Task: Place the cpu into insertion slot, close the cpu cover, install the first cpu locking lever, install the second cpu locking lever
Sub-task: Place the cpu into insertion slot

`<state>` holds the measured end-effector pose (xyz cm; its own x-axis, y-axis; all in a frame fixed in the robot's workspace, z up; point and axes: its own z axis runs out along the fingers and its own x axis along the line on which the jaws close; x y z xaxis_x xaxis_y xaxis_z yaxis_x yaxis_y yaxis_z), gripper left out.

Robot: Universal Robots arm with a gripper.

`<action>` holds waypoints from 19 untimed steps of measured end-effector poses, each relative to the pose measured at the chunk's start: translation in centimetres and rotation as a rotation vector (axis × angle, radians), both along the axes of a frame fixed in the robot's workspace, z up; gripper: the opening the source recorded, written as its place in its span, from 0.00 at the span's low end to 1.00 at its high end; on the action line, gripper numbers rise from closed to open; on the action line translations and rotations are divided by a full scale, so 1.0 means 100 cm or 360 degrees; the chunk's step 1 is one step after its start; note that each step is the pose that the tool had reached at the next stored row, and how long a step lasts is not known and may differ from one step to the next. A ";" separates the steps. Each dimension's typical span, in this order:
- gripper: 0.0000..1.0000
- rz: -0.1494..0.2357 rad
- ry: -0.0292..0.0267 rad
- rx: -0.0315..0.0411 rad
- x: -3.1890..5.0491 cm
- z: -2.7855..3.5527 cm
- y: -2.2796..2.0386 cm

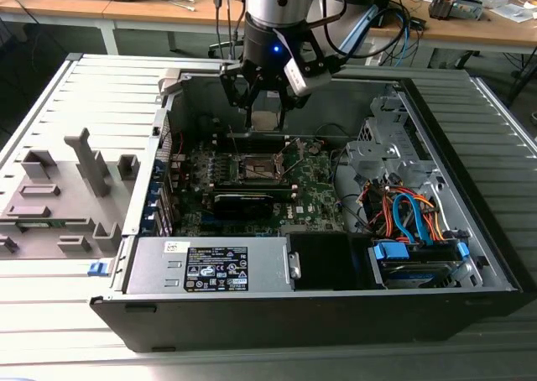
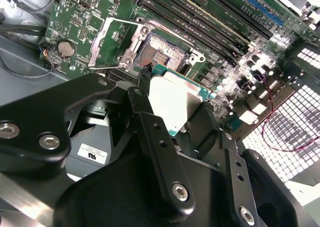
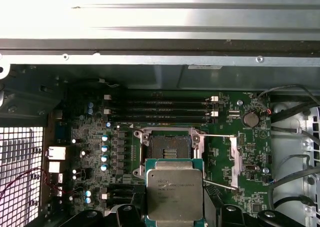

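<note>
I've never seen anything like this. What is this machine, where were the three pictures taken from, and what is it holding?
It is a robot arm working over an open computer case. The exterior view comes from a camera standing off the arm, looking down into the case. The two wrist views come from cameras riding on the arm near its gripper, the black claw at its end. The gripper is shut on the cpu, a flat square chip with a silver-grey top, and holds it above the green motherboard. Close by on the board sits the insertion slot, a small square socket with nothing in it. Its cpu cover, a thin metal frame, is swung open beside it. On the exterior view's left, a grey fixture lies outside the case.
</note>
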<state>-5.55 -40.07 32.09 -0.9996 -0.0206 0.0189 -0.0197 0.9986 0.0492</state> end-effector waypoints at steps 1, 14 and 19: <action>0.54 0.0000 -0.00001 0.0000 0.0000 -0.0002 0.0000; 0.54 0.0000 -0.00001 -0.0002 0.0000 -0.0037 0.0000; 0.54 0.0000 -0.00001 -0.0003 0.0000 -0.0045 0.0000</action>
<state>-5.55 -40.07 31.65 -0.9996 -0.0206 0.0189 -0.0197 0.9987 0.0472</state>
